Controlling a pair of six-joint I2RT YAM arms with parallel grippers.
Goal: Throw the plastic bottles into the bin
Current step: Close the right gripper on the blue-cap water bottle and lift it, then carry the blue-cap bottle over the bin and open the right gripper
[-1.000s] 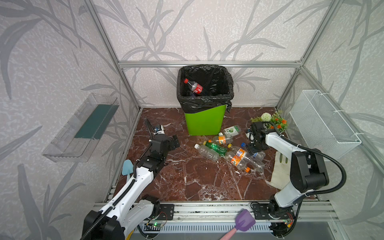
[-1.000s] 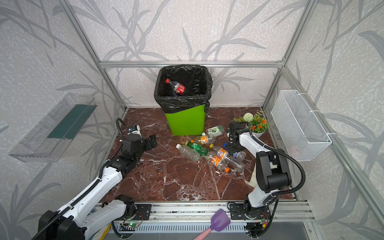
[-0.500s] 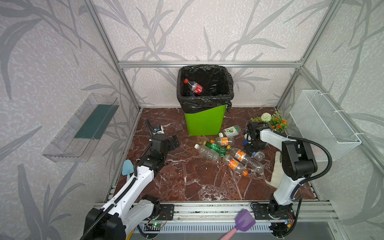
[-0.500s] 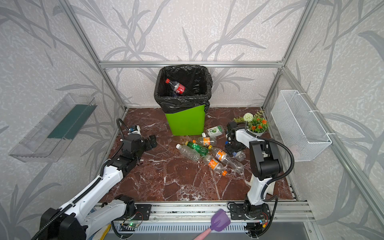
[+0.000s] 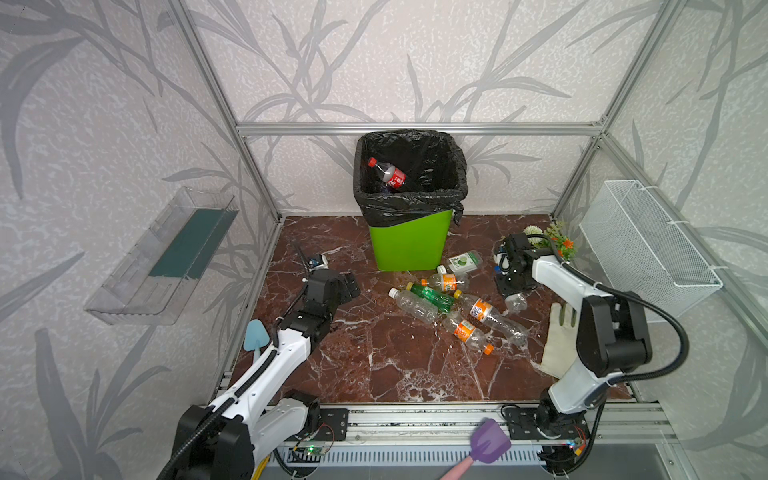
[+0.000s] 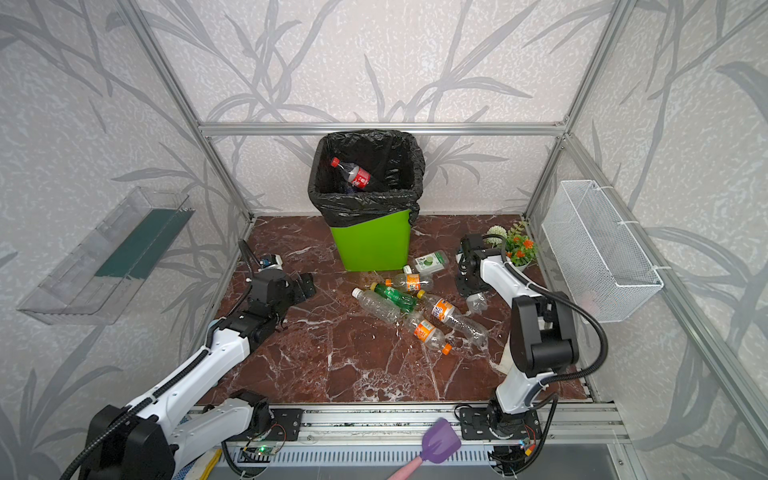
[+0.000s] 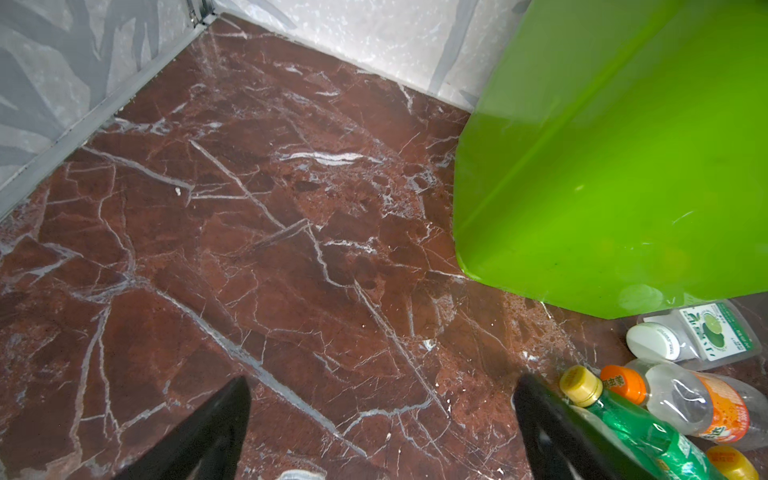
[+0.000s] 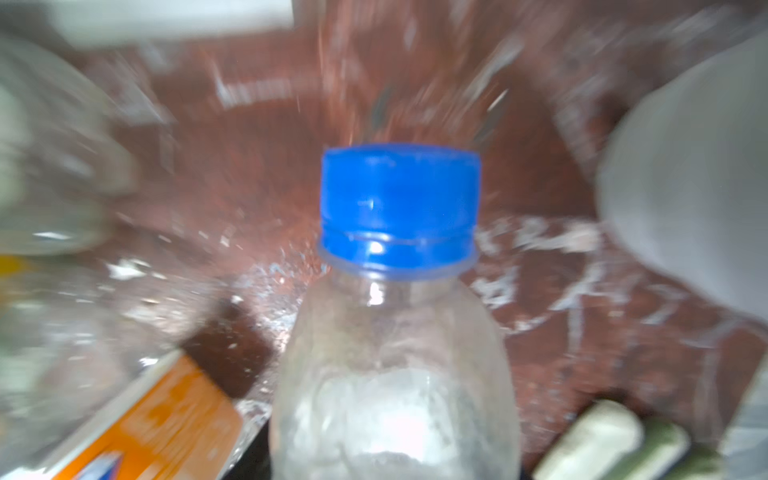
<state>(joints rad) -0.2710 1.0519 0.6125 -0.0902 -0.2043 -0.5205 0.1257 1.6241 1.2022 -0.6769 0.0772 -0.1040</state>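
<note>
My right gripper is down at the floor on the right and closing on a clear plastic bottle with a blue cap, which shows beneath it in both top views. Several more plastic bottles lie in a pile before the bin: a green one, orange-labelled ones, a plain clear one and a white-capped one. The lime-green bin with its black bag holds a red-labelled bottle. My left gripper hangs open over bare floor, left of the pile.
A white glove lies right of the pile, beside the right arm. A small plant stands in the back right corner. A wire basket and a clear tray hang on the side walls.
My right gripper has been closing on the blue-capped bottle, and its arm has shifted a little. The left arm has stayed where it was, open.
</note>
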